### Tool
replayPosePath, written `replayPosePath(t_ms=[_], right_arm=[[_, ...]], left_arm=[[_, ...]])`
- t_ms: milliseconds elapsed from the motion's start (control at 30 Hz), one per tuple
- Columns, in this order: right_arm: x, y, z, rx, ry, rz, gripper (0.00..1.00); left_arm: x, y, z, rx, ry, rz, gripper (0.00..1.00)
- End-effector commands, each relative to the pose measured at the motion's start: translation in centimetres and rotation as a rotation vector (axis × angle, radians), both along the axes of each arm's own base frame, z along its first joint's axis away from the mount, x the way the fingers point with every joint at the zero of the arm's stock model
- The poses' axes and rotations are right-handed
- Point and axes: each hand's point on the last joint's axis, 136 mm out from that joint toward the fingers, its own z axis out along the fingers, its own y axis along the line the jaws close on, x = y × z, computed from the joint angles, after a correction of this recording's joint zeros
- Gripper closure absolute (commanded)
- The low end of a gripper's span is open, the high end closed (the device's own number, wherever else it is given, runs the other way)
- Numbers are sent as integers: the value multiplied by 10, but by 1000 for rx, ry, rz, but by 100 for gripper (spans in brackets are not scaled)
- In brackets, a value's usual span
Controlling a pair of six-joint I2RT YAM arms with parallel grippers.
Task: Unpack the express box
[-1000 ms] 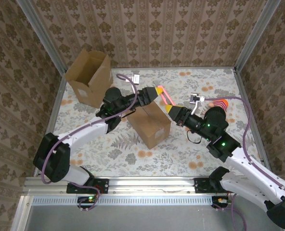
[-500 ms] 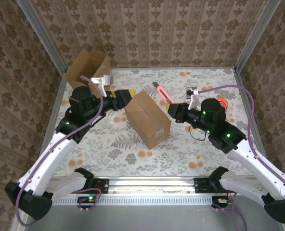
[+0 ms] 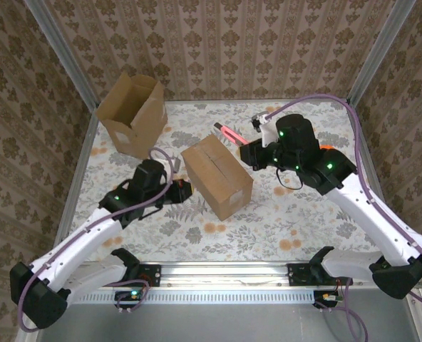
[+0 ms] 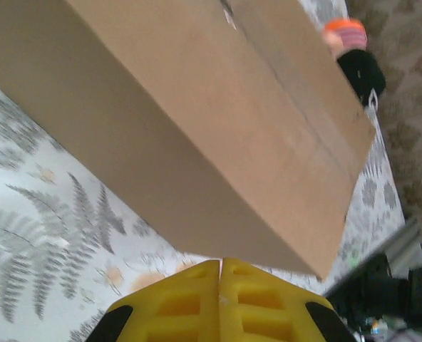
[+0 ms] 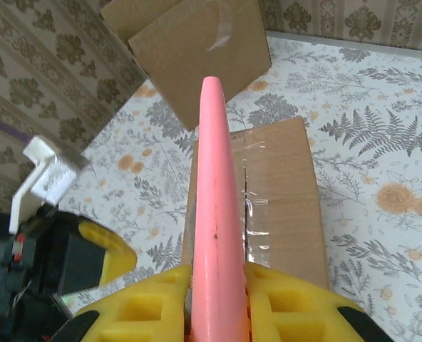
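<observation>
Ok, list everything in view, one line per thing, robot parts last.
sealed box: one, brown cardboard, taped shut, middle of the table
open box: one, brown cardboard, flaps up, far left corner
pink tool: one, pink, long and narrow, held near the sealed box's far end
striped object: one, orange and pink, to the right beyond the sealed box, partly hidden, too unclear to identify
table: one, pale floral print, under everything
left gripper: one, yellow fingers, shut on nothing, low beside the sealed box's left side
right gripper: one, yellow fingers, shut on the pink tool, at the sealed box's far right
</observation>
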Motion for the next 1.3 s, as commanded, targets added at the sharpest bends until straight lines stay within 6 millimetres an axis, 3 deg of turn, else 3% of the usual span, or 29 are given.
replayPosePath(t_ms=[0,200,567,933,1267], right_arm=[[-1,2,-2,-80,-9,45,100],[7,8,-3,-83,-11,49,100],[7,10,-6,-82,-2,55,100],[6,12,-9,-83,13,69,100],[4,11,-13,-92,36,72,100]], left_arm=[[-10,-15,-2,-53,-1,0,100],[-22,-36,-26,-60,21,-14,100],[-18,-78,-39,-83,42,-68,100],[-15,-69,-21,-81,-13,-41,100],[-10,-95,-20,-145,-4,-77,100]])
